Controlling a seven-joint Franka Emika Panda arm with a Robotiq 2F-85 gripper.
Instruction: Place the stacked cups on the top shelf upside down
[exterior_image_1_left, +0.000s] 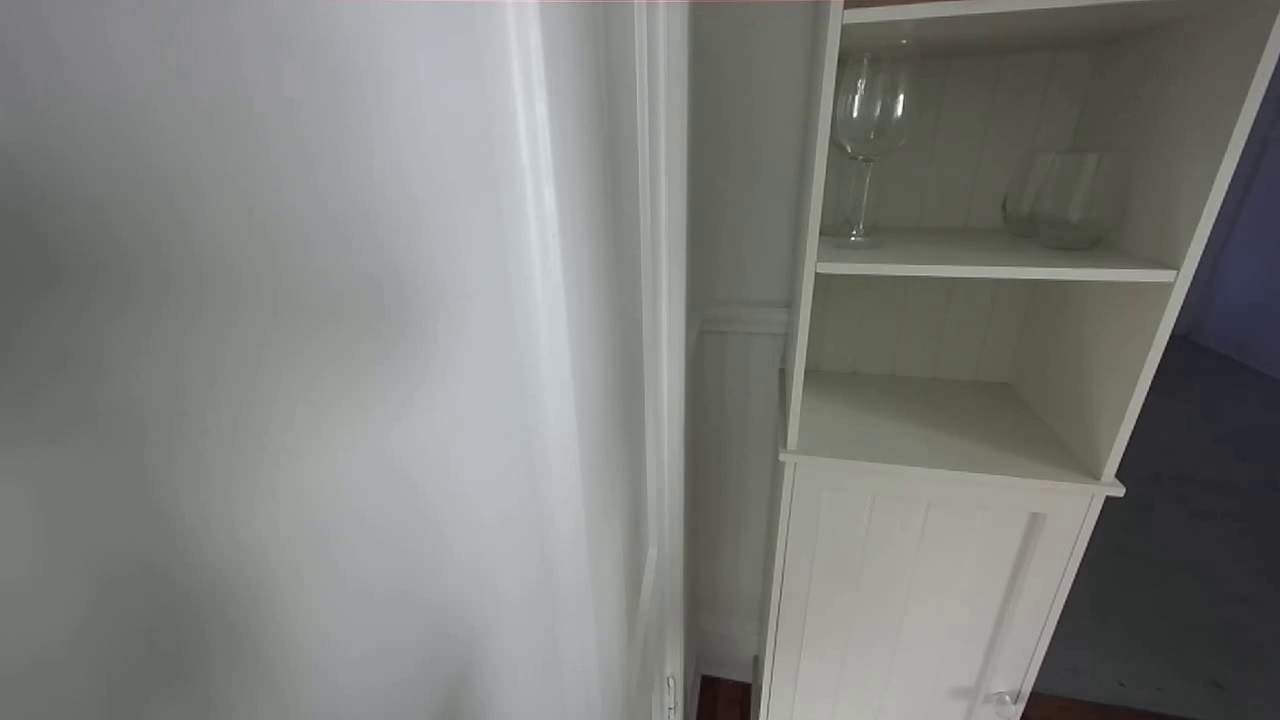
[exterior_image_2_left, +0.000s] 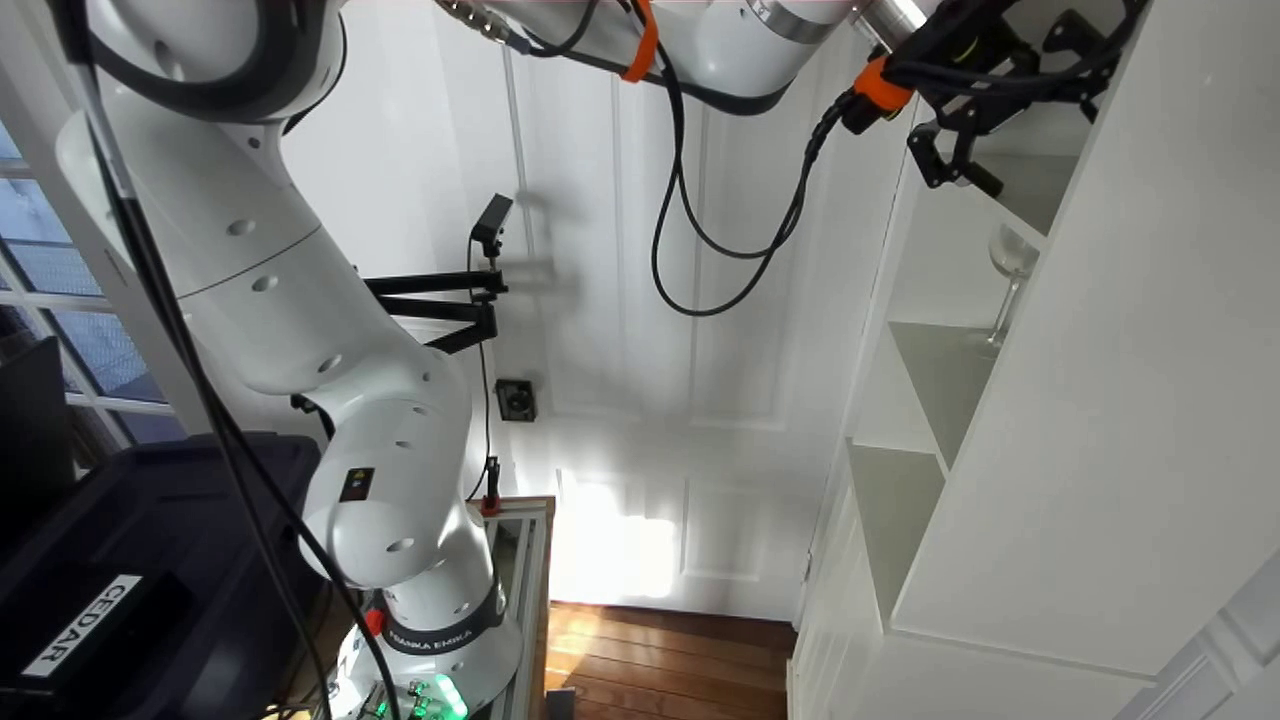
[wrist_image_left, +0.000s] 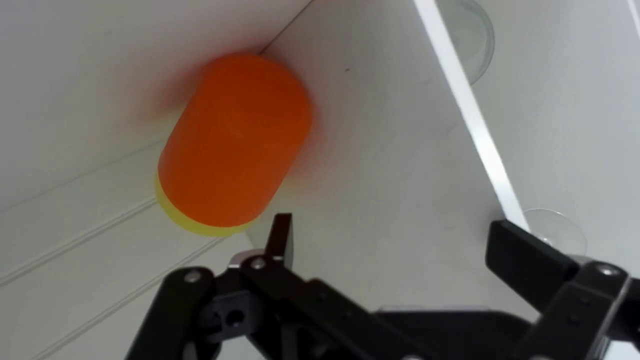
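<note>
The gripper (wrist_image_left: 392, 237) is nearest you in the wrist view, its black fingers (wrist_image_left: 530, 265) spread well apart. Ahead of it you have the stacked cups (wrist_image_left: 235, 140), orange with a yellow rim (wrist_image_left: 186, 220), by a back corner of the top shelf (wrist_image_left: 390, 160), away from its bright front edge; you cannot tell how they rest. Clear glasses (wrist_image_left: 465, 40) show beyond that edge. The cabinet side (exterior_image_2_left: 1130, 400) comes close in an exterior view; your arm (exterior_image_2_left: 390, 340) extends to the gripper, near the top shelf's front edge, with a stemmed glass (exterior_image_2_left: 1010, 250) one shelf down. A blurred white surface (exterior_image_1_left: 350, 300) fills the left in an exterior view; the stemmed glass stands toward the middle shelf's (exterior_image_1_left: 960, 248) left edge, stemless glasses (exterior_image_1_left: 1070, 205) toward its right edge
</note>
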